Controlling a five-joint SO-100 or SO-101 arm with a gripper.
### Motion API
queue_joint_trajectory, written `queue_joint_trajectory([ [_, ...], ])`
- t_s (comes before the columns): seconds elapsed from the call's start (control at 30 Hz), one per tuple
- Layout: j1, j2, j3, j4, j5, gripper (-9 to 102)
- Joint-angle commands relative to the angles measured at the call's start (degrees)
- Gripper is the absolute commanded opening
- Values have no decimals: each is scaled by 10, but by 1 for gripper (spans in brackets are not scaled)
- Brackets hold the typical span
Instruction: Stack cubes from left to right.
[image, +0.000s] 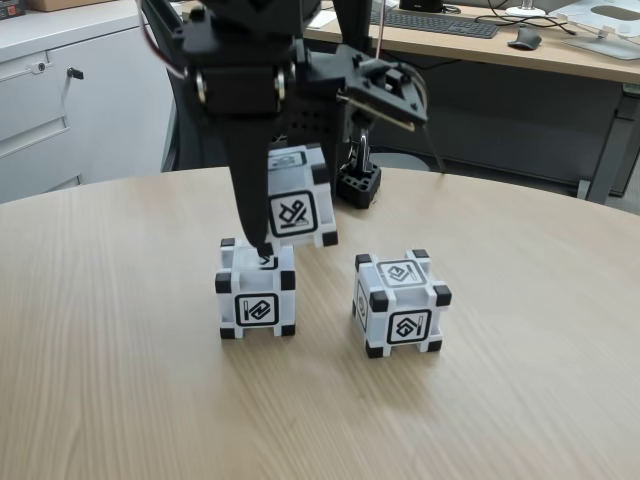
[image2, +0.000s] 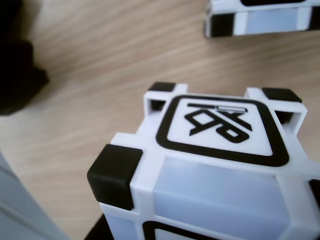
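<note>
I hold one cube (image: 297, 206) pinched in my gripper (image: 262, 243), raised off the wooden table (image: 120, 330) and tilted; my dark finger (image: 247, 170) crosses its left side. Its lower left corner sits just above a second cube (image: 256, 290) on the table. A third cube (image: 402, 303) stands apart, to the right in the fixed view. In the wrist view, the held cube (image2: 220, 165) is close up.
</note>
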Motion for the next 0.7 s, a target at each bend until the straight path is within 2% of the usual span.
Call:
queue_joint_trajectory([
  [0.0, 3, -11, -18, 13, 16, 0],
  [0.67, 30, -20, -19, 13, 12, 0],
])
